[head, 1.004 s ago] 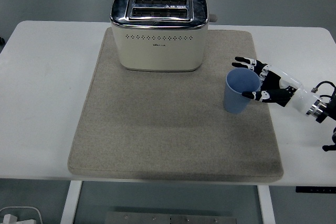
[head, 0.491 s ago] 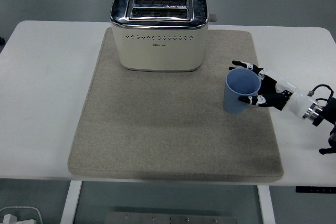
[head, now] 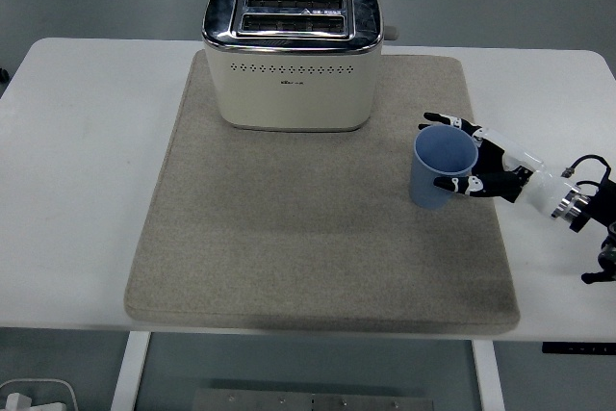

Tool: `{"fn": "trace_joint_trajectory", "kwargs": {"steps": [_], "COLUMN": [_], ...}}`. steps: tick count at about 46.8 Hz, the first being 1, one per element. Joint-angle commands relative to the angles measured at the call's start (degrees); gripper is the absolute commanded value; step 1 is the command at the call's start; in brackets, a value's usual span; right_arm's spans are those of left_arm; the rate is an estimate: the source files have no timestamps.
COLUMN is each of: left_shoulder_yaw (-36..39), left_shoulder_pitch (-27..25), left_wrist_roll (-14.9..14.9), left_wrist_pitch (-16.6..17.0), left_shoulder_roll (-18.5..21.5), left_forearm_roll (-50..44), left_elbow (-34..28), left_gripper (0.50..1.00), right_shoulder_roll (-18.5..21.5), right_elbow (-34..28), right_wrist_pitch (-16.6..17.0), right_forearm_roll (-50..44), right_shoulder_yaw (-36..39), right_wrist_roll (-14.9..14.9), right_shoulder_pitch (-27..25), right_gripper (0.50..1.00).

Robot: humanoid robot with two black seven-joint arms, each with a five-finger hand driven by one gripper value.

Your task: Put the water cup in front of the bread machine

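The blue water cup (head: 442, 168) stands upright on the right part of the beige mat (head: 289, 247), to the right of and nearer than the cream bread machine (head: 292, 58) at the mat's back. My right hand (head: 435, 151) reaches in from the right edge and brackets the cup's right side. Its fingers (head: 445, 121) stretch behind the rim and the thumb (head: 452, 183) lies along the near side. The fingers look extended, not clamped. The left arm is out of view.
The mat covers most of the white table (head: 77, 190). A broad bare stretch of mat (head: 289, 190) lies just in front of the bread machine. The table's near edge runs along the bottom.
My right hand has slid left around the cup, with the thumb and fingers reaching further along its sides. The cup has stayed where it was.
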Motion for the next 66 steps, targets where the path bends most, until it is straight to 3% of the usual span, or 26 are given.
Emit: {"fn": "trace_joint_trajectory", "kwargs": {"steps": [1, 14, 16, 22, 27, 52, 66], "left_shoulder_yaw": [0.0, 0.0, 0.0, 0.0, 0.0, 0.0, 0.0], "left_shoulder_pitch": [0.0, 0.0, 0.0, 0.0, 0.0, 0.0, 0.0], "left_wrist_roll": [0.0, 0.0, 0.0, 0.0, 0.0, 0.0, 0.0], "left_wrist_pitch": [0.0, 0.0, 0.0, 0.0, 0.1, 0.0, 0.0], "left_shoulder_roll": [0.0, 0.0, 0.0, 0.0, 0.0, 0.0, 0.0], "left_forearm_roll": [0.0, 0.0, 0.1, 0.0, 0.0, 0.0, 0.0], "left_elbow": [0.0, 0.0, 0.0, 0.0, 0.0, 0.0, 0.0], "left_gripper": [1.0, 1.0, 1.0, 1.0, 1.0, 1.0, 1.0], "right_shoulder_roll": [0.0, 0.0, 0.0, 0.1, 0.3, 2.5, 6.6], "right_elbow": [0.0, 0.1, 0.1, 0.2, 0.4, 1.0, 1.1], "right_wrist_pitch": [-0.9, -1.3, -1.4, -2.0, -2.0, -1.9, -2.0], "right_forearm_roll": [0.0, 0.0, 0.0, -0.7, -2.3, -2.3, -2.5], "right_shoulder_yaw": [-0.8, -1.5, -1.5, -1.5, -1.4, -1.4, -2.2], "right_wrist_roll": [0.0, 0.0, 0.0, 0.0, 0.0, 0.0, 0.0], "right_shoulder_pitch": [0.0, 0.0, 0.0, 0.1, 0.2, 2.9, 4.9], "right_gripper": [0.942, 0.917, 0.897, 0.762, 0.697, 0.664, 0.662]}}
